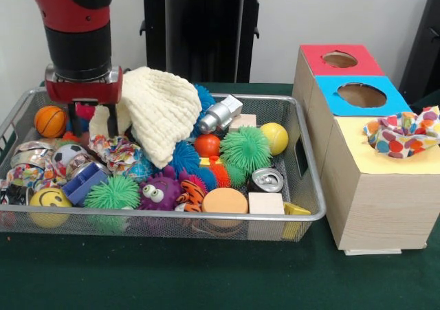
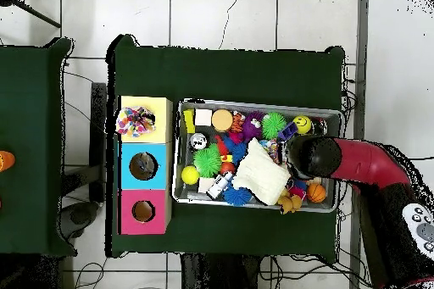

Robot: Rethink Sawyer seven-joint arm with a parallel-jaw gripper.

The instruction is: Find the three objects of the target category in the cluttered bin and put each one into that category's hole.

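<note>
1. At the bin's left end in the front view, the gripper (image 1: pixel 93 117) reaches down among the toys, its black fingers (image 1: pixel 72 111) in plain view in front of a cream knitted cloth (image 1: pixel 161 114); whether they clasp anything cannot be told.
2. The cloth drapes from beside the gripper across the middle of the wire bin (image 1: pixel 309 207).
3. Just beside the gripper lie an orange basketball (image 1: pixel 50 120), a crumpled patterned cloth (image 1: pixel 113 148) and a blue block (image 1: pixel 84 182).
4. Farther along sit green spiky balls (image 1: pixel 246 148), a purple googly-eyed toy (image 1: pixel 158 192), a yellow smiley ball (image 1: pixel 47 201), a crushed can (image 1: pixel 267 180), wooden blocks (image 1: pixel 266 203) and a yellow ball (image 1: pixel 275 137).
5. Outside the bin stands the wooden box (image 1: pixel 375 207) with red (image 1: pixel 340 60), blue (image 1: pixel 361 95) and yellow tops; a spotted cloth (image 1: pixel 402 135) fills the yellow hole.
6. No readable writing shows.
</note>
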